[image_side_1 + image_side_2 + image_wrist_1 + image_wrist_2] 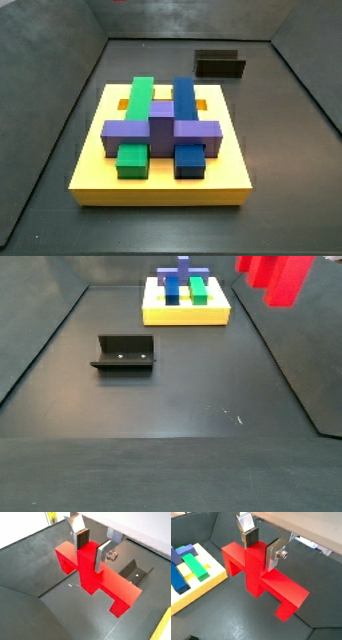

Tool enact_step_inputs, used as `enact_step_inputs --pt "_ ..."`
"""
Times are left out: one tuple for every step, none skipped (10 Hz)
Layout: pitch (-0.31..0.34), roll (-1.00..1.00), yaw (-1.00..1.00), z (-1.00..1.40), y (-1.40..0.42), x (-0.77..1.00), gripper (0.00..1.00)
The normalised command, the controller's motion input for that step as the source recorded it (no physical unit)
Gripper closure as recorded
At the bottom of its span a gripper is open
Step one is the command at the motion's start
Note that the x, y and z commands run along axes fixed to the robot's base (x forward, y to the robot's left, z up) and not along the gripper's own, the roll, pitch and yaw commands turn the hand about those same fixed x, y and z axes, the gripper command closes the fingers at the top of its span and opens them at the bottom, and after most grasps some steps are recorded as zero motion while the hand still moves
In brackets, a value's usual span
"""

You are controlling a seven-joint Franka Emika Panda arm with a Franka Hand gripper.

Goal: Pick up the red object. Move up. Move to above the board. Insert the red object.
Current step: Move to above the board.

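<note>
The red object (100, 579) (261, 574) hangs off the floor, its bar and legs spread under my gripper (91, 553) (261, 552). Both wrist views show the silver fingers (102, 554) shut on its central stem from either side. In a side view the red object (277, 278) floats high beside the right wall, near the board (185, 316); the gripper itself is cut off there. The yellow board (160, 185) (198, 587) lies flat and carries a purple block (160, 128), a green block (138, 100) and a blue block (183, 100).
The dark fixture (124, 353) (133, 571) (219, 65) stands on the grey floor apart from the board. Sloping dark walls (40, 346) enclose the floor on all sides.
</note>
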Motion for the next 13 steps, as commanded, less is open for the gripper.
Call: enact_step_inputs --pt "0.058 0.00 0.00 0.19 0.00 0.02 1.00" --pt "0.015 0.02 1.00 0.20 -1.40 0.50 1.00" --pt "0.018 0.02 1.00 0.19 -1.40 0.50 1.00" --pt "0.026 0.03 1.00 0.18 -1.40 0.51 1.00" --pt "0.034 0.01 1.00 0.18 -1.40 0.54 1.00" --pt "0.039 0.02 1.00 0.18 -1.40 0.55 1.00" --pt "0.050 0.03 1.00 0.18 -1.40 0.56 1.00" --pt "0.057 0.02 1.00 0.19 -1.40 0.59 1.00" --pt "0.071 0.03 1.00 0.19 -1.40 0.60 1.00" --pt "0.079 0.03 1.00 0.20 -1.40 0.62 1.00" --pt "0.097 0.04 1.00 0.12 -0.73 0.38 1.00" --pt "0.108 0.04 1.00 0.08 -0.40 0.24 1.00" --pt "0.110 0.05 1.00 0.05 -0.21 0.12 1.00"
